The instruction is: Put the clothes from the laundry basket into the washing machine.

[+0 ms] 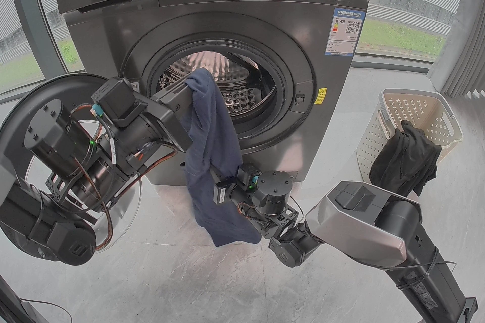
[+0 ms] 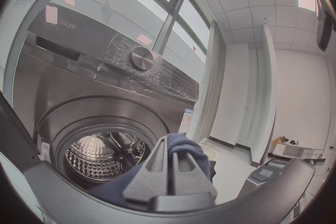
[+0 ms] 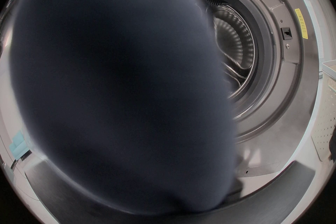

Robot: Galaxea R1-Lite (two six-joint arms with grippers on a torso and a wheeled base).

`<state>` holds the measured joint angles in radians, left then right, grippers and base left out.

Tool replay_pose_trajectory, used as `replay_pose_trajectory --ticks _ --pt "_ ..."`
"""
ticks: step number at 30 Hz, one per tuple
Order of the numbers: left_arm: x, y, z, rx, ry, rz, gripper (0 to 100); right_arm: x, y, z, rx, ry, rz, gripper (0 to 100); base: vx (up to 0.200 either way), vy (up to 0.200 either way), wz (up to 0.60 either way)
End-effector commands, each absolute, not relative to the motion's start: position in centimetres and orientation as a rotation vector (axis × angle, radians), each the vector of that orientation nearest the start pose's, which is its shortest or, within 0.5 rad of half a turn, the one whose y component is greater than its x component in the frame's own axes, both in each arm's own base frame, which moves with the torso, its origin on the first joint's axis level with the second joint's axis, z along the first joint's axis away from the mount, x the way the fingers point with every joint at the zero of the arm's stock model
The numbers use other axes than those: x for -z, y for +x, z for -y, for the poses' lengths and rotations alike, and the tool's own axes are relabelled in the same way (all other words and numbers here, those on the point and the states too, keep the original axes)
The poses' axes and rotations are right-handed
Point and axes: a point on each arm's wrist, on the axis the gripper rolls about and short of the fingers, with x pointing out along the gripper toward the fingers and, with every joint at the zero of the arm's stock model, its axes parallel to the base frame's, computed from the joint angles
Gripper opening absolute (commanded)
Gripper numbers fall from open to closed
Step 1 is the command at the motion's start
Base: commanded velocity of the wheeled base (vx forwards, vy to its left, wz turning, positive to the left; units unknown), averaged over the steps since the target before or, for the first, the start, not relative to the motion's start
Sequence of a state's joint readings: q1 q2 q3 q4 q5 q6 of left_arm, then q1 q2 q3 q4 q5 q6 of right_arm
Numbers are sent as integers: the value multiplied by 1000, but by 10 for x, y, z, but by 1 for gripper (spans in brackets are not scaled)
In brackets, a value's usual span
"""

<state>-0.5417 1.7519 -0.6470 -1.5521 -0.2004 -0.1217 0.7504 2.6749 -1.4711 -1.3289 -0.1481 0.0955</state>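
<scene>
A dark blue garment [image 1: 214, 157] hangs from my left gripper [image 1: 188, 87], which is shut on its top edge right in front of the washing machine's open drum [image 1: 237, 87]. In the left wrist view the gripper [image 2: 170, 151] pinches a fold of the blue cloth [image 2: 183, 144], with the drum [image 2: 101, 156] just beyond. The garment's tail hangs above the floor. My right gripper [image 1: 221, 192] sits low against the hanging cloth, which covers its tip and blankets the right wrist view [image 3: 119, 88]. A black garment [image 1: 406, 160] is draped over the white laundry basket [image 1: 389, 96] on the right.
The washer's round door [image 1: 38, 97] stands swung open on the left, behind my left arm. The basket stands on the grey floor beside the machine's right side. Open floor [image 1: 166, 273] lies in front of the machine.
</scene>
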Motion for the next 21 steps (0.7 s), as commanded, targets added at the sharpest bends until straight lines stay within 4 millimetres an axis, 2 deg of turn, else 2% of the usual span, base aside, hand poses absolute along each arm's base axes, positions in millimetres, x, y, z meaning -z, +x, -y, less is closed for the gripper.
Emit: replay_pose_trajectory --ticks 1,3,5,9,15,21 --pt "-211 254 151 735 -187 386 0 -16 372 -335 -595 153 92 0 0 0 0" --pt "-197 271 137 666 -162 341 0 -36 369 -324 -582 162 106 0 0 0 0" --pt "-184 283 128 624 -146 304 0 -49 365 -310 -567 155 94 0 0 0 0" --pt "-155 297 117 583 -106 212 0 -76 361 -280 -522 149 94 0 0 0 0" --pt "-113 297 116 623 -27 69 0 -116 355 -256 -490 163 146 0 0 0 0" --pt "-80 294 106 665 23 -51 0 -133 358 -243 -463 174 184 0 0 0 0"
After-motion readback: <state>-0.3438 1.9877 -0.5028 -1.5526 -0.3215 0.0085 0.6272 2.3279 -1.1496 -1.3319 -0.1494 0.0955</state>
